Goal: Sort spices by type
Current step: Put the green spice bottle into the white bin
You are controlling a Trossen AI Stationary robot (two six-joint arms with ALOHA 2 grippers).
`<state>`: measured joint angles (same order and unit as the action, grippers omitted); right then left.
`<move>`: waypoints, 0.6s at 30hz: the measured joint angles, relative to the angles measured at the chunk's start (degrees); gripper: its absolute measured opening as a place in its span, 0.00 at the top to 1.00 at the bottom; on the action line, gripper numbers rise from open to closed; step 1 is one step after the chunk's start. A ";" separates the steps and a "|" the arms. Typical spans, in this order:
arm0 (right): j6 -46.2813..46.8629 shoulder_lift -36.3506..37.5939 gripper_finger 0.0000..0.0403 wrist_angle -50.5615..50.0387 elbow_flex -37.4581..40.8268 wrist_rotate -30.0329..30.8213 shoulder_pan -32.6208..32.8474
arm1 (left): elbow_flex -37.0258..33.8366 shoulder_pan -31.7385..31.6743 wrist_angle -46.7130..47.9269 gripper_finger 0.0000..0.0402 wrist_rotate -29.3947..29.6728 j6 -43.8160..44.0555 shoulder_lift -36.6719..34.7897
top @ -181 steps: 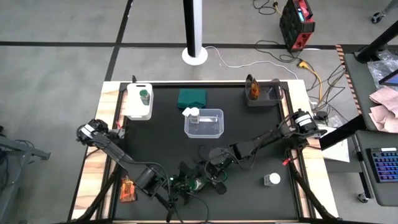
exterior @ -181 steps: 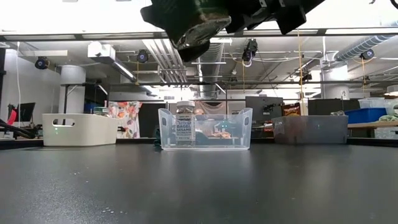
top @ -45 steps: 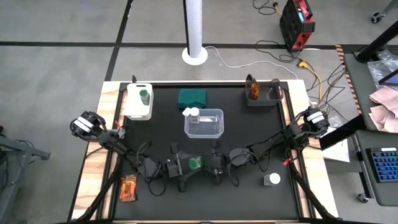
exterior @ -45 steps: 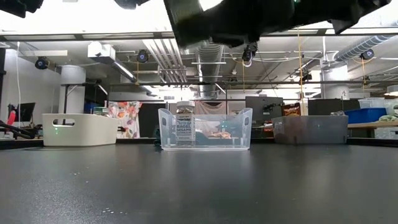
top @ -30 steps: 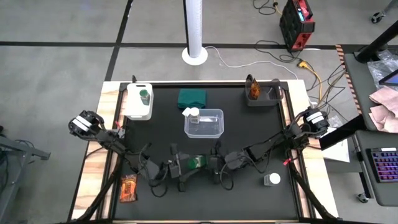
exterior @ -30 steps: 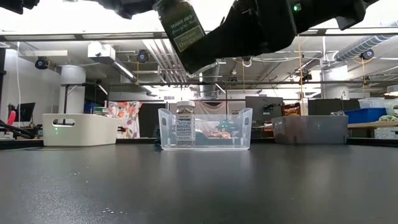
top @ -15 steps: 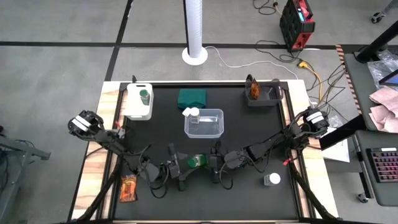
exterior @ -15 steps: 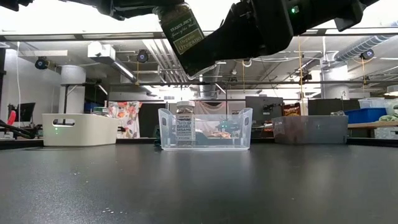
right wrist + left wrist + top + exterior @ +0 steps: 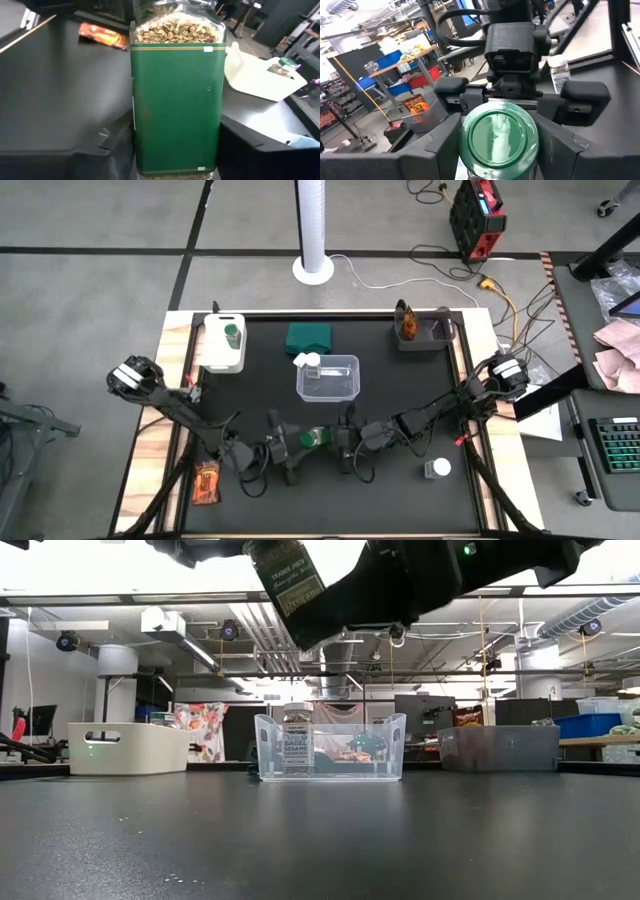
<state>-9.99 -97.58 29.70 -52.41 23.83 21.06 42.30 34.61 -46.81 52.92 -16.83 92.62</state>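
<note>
Overhead, both grippers pinch one green-lidded jar (image 9: 316, 438); the clear bin (image 9: 328, 379) holds a white-lidded jar (image 9: 309, 363)

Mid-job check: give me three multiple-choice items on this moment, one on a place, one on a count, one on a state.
1. The loose white-lidded jar stands:
A) on the table's right part
B) on the floor
C) outside the table's far edge

2. Green-lidded jars in the high view:
A) one
B) two
C) four

3. The green-labelled jar between the left gripper and right gripper is:
A) standing on the table
B) lying flat on the table
C) raised above the table

Key:
1. A, it sits alone in front of the right arm.
2. B, one is between the grippers and the other green-lidded jar is in the white bin.
3. C, the low view shows it high over the tabletop.
</note>
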 joint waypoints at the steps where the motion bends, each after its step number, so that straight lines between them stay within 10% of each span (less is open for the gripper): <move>1: 0.14 0.01 0.43 0.24 -0.06 0.43 0.00 | 0.00 -0.02 0.18 0.53 0.58 0.03 -0.50; 8: 1.45 0.08 0.19 -0.15 -0.05 2.10 -0.15 | 0.00 -0.13 11.92 0.53 1.08 1.50 -7.18; 18: 2.75 -0.02 0.20 -1.55 0.16 4.51 -0.25 | 0.05 -2.23 48.24 0.53 14.14 21.15 -28.03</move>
<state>-7.24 -97.60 28.15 -52.25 28.34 20.81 42.36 32.38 1.42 67.06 4.32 64.59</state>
